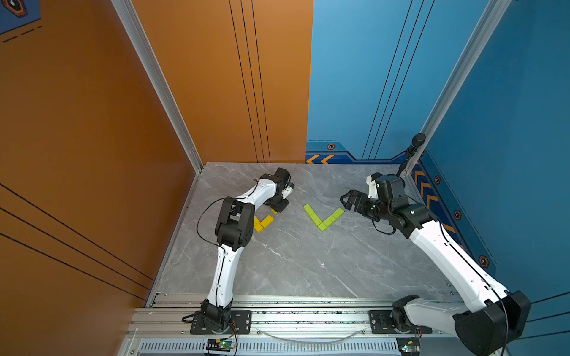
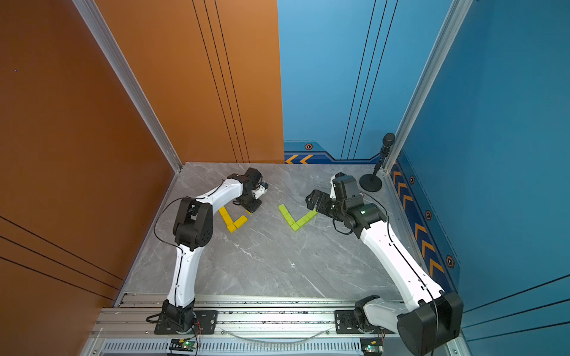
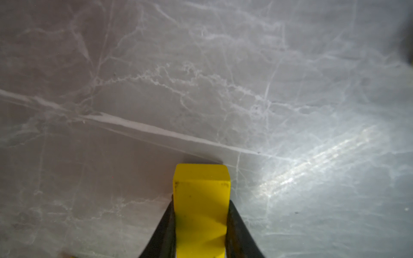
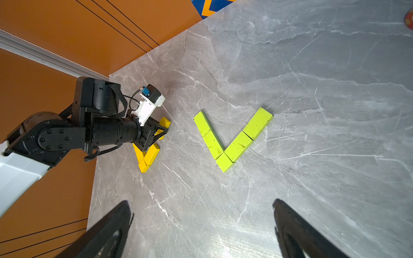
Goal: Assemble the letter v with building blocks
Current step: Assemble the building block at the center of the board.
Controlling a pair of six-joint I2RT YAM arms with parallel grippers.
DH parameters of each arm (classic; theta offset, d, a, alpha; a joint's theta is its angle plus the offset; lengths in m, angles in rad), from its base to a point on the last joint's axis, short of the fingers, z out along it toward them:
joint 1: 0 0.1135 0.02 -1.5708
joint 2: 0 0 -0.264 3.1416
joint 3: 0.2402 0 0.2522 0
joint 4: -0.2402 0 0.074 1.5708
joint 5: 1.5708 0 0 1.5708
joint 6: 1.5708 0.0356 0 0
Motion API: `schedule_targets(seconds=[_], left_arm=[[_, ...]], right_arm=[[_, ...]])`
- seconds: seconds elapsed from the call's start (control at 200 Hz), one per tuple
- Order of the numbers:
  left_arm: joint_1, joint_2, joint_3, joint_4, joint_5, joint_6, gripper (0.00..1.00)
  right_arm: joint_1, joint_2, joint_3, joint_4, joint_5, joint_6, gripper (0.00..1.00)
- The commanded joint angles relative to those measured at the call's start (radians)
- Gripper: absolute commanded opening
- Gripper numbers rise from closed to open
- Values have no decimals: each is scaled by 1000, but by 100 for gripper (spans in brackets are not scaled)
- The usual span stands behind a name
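Observation:
Several lime-green building blocks (image 1: 322,217) (image 2: 296,217) (image 4: 232,138) lie flat on the grey marble table as a finished V. To their left, four yellow blocks (image 1: 263,223) (image 2: 234,220) (image 4: 148,156) form a partial V whose right stroke is short. My left gripper (image 1: 277,209) (image 2: 251,211) (image 3: 201,201) (image 4: 162,131) is shut on a yellow brick (image 3: 201,189) (image 4: 165,122), low over the table just beyond that short stroke. My right gripper (image 1: 344,200) (image 2: 310,200) (image 4: 201,203) hovers open and empty near the green V's right tip.
A black microphone stand (image 2: 371,182) stands in the back right corner. Orange wall (image 1: 92,154) bounds the left side, blue wall (image 1: 509,154) the right. The aluminium rail (image 1: 293,308) with both arm bases runs along the front edge.

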Motion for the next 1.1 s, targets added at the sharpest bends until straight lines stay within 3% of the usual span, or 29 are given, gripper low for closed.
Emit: schedule_targets(seconds=[0.0,1.096], left_arm=[[-13,-30,-35,-36,43,-19,25],[16,-69,-93,-35,51,-4,26]], right_arm=[[7,-8,6,-3,28,8,100],[23,-6,-6,15,39,19,100]])
